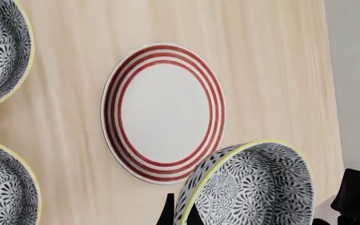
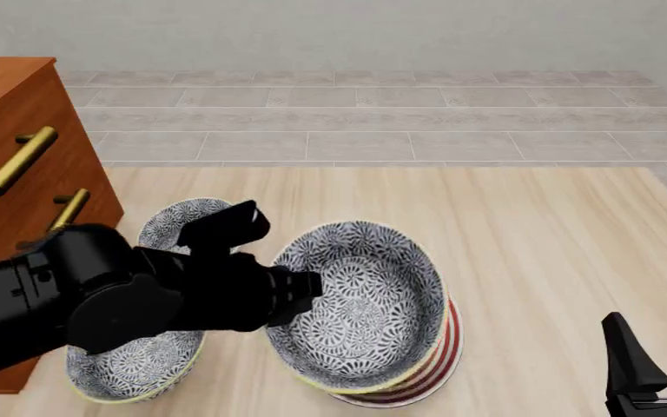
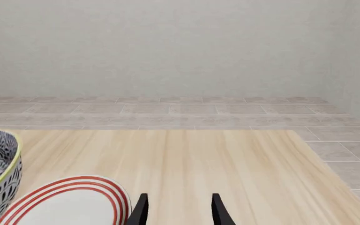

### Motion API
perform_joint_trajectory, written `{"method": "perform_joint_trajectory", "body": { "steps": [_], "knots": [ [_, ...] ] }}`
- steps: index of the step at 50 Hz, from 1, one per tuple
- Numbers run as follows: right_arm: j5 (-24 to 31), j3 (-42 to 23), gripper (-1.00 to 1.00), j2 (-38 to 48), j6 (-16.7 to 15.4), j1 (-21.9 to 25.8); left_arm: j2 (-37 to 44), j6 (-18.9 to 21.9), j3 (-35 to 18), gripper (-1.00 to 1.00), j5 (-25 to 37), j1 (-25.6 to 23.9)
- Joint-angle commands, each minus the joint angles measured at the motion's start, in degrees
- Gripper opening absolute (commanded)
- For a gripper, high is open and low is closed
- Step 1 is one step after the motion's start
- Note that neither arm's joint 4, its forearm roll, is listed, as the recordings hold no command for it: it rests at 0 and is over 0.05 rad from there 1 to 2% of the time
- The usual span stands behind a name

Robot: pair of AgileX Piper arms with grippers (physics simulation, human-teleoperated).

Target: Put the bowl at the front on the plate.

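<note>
Two arms are in play, and your left one does the work: in the front view it reaches in from the left, black and bulky, its wrist turned so the left tool [image 2: 301, 295] meets the near-left rim of the bowl [image 2: 363, 304]. You have that tool clenched on the rim; the left wrist view shows a dark finger [image 1: 168, 212] against the bowl's outer wall, with the bowl [image 1: 252, 187] tilted up on edge in front of the camera. The bowl hangs above the plate [image 2: 432, 369], tipped so its opening faces up and toward you, and it hides most of the plate in the front view, leaving only a crescent of red rings at the lower right. From the left wrist the plate [image 1: 164, 112] lies flat and bare on the table [image 1: 267, 70], and whether the bowl touches it you cannot tell. Two look-alike bowls sit to the left on the table: the far bowl [image 2: 177, 221] behind your arm and the near bowl [image 2: 136, 369] under it, beside a wooden drawer cabinet [image 2: 21, 130]. Your right tool [image 3: 178, 208] waits low at the right edge of the table, its fingers spread apart and holding nothing, well apart from the plate [image 3: 67, 204].
</note>
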Motion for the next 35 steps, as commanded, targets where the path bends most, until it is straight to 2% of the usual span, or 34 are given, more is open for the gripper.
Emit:
{"method": "perform_joint_trajectory", "body": {
  "steps": [1,16,22,35],
  "knots": [
    [-0.32,0.35,1.0,-0.02,0.02,0.0,3.4,-0.48,-2.14,-1.0,-2.53,1.82],
    [-0.32,0.35,1.0,-0.03,0.01,-0.01,6.85,-2.28,-2.34,-1.0,-6.5,2.98],
    [-0.32,0.35,1.0,-0.02,0.03,-0.01,8.34,-1.97,-4.41,-1.0,-6.97,4.87],
    [-0.32,0.35,1.0,-0.03,0.02,-0.02,12.35,-2.96,-5.95,-1.0,-9.19,5.8]
  ]
}}
